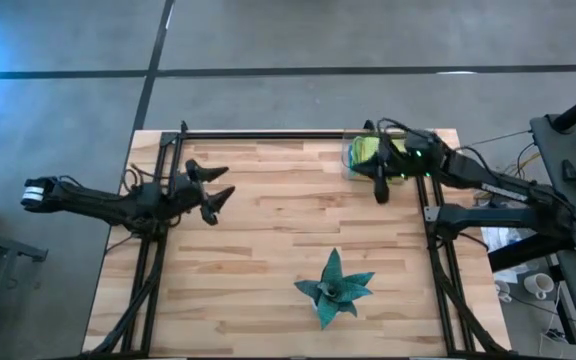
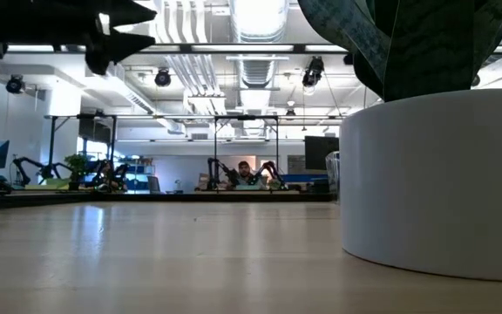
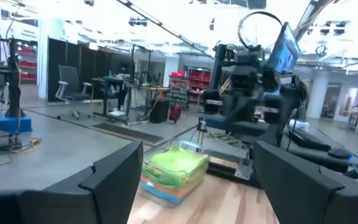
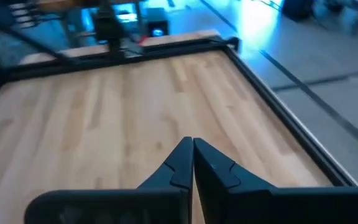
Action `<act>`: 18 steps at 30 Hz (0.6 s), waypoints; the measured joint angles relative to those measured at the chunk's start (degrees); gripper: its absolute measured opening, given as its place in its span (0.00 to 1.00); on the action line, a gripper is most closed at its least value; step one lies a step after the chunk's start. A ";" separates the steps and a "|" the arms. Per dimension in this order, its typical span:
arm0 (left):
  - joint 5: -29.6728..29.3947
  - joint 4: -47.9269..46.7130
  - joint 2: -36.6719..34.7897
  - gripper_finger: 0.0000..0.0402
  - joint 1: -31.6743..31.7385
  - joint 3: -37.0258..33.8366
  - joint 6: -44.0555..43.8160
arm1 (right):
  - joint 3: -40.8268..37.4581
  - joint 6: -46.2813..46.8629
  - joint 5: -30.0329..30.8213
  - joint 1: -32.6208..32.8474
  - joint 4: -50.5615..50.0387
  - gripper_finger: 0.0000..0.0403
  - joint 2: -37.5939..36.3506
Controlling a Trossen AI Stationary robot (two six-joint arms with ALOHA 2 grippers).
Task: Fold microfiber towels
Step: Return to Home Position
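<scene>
Since all the folded cloth in view now sits in one place, the wooden worktop point(image 1: 278, 240) carries little else: a dark teal spiky plant point(image 1: 335, 287) in a white pot near the middle of one long edge, and a clear bin point(image 3: 157, 191) at the right-hand corner of the opposite edge. The towels point(image 3: 176, 163) lie inside that bin as a flat stack, a lime green one on top, with orange and light blue layers showing at the side beneath it. The stack lies level. Which of its sides is the longer I cannot tell, because the right arm hides part of it from above.

These cloths look light, soft and limp, with a nap that should not slip. A pinch across a folded edge would likely lift one, though it would sag and could unfold.

The left gripper point(image 1: 226, 182) hangs over the left side of the worktop, fingers spread wide and empty, facing the bin. The right gripper point(image 4: 191, 149) hangs just beside the bin, fingers pressed together on nothing.
</scene>
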 joint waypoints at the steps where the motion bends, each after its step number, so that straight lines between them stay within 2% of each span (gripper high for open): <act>1: 0.01 -1.88 -1.54 0.72 0.00 0.00 -0.01 | -1.06 -0.61 0.03 1.30 -0.08 0.02 -1.69; 7: 0.72 -18.25 -11.36 0.72 -0.02 -0.97 -0.22 | -7.33 -0.85 0.25 8.76 2.54 0.02 -14.31; 12: 5.66 -17.54 -20.67 0.72 -0.04 -5.30 2.51 | -16.45 3.36 0.52 17.16 11.63 0.02 -22.91; 15: 7.82 -17.62 -26.63 0.72 -0.07 -8.25 2.74 | -22.26 5.60 4.29 23.76 19.34 0.02 -25.63; 18: 7.79 -17.23 -31.97 0.72 -0.04 -10.69 2.75 | -24.45 4.43 9.00 30.09 18.66 0.02 -28.44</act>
